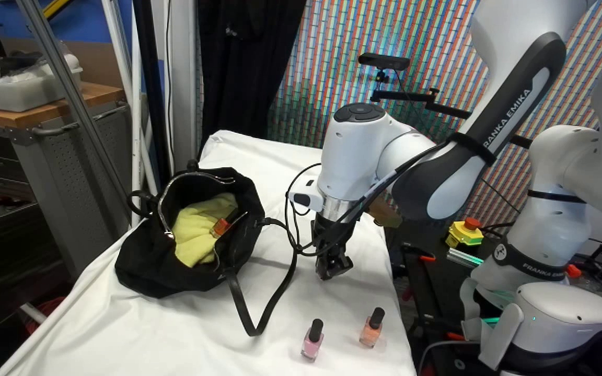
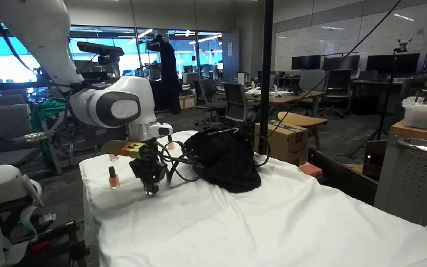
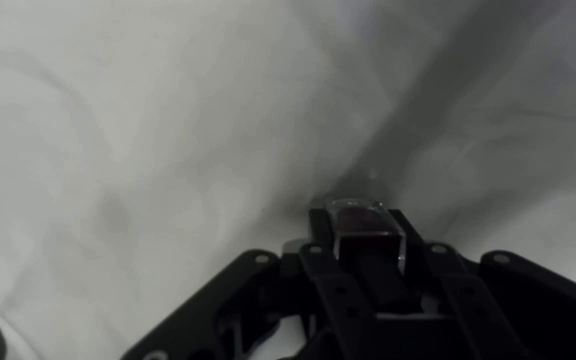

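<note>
"What's the tool [image 3: 360, 215] holding?"
"A dark-red polish bottle [image 3: 370, 227], clasped by its glass sides low at the table [image 2: 272, 222]. Probably light, stiff, breakable; best held there."
"Anything in the way?"
"A strap [image 1: 240, 300] lies close, then a peach bottle [image 1: 370, 334], a pink bottle [image 1: 312, 344]; past the strap, the black bag [image 1: 149, 266]."

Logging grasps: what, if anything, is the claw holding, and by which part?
A dark red nail polish bottle; the claw grips its clear body by the sides.
</note>
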`<action>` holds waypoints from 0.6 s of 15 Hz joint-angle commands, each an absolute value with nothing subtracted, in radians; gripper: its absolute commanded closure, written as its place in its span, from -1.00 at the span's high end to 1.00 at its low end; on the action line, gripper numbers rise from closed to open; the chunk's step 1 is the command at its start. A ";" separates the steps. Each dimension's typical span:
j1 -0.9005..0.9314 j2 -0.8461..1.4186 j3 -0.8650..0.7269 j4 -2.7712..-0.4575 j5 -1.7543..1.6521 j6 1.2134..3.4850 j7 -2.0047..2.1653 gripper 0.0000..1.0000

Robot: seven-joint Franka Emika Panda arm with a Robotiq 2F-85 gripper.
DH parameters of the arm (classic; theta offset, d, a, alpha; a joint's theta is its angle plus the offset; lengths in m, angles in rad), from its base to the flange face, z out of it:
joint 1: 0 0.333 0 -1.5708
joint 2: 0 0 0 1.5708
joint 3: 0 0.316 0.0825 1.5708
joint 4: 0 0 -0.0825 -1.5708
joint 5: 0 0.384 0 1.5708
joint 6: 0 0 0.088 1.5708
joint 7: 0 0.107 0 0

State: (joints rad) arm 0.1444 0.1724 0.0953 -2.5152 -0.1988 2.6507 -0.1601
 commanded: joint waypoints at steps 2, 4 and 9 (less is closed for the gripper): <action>0.168 0.080 0.112 -2.461 -0.220 2.496 -0.073 -0.70; 0.187 0.059 0.121 -2.411 -0.253 2.432 0.001 -0.70; 0.220 0.086 0.157 -2.226 -0.355 2.328 0.200 -0.70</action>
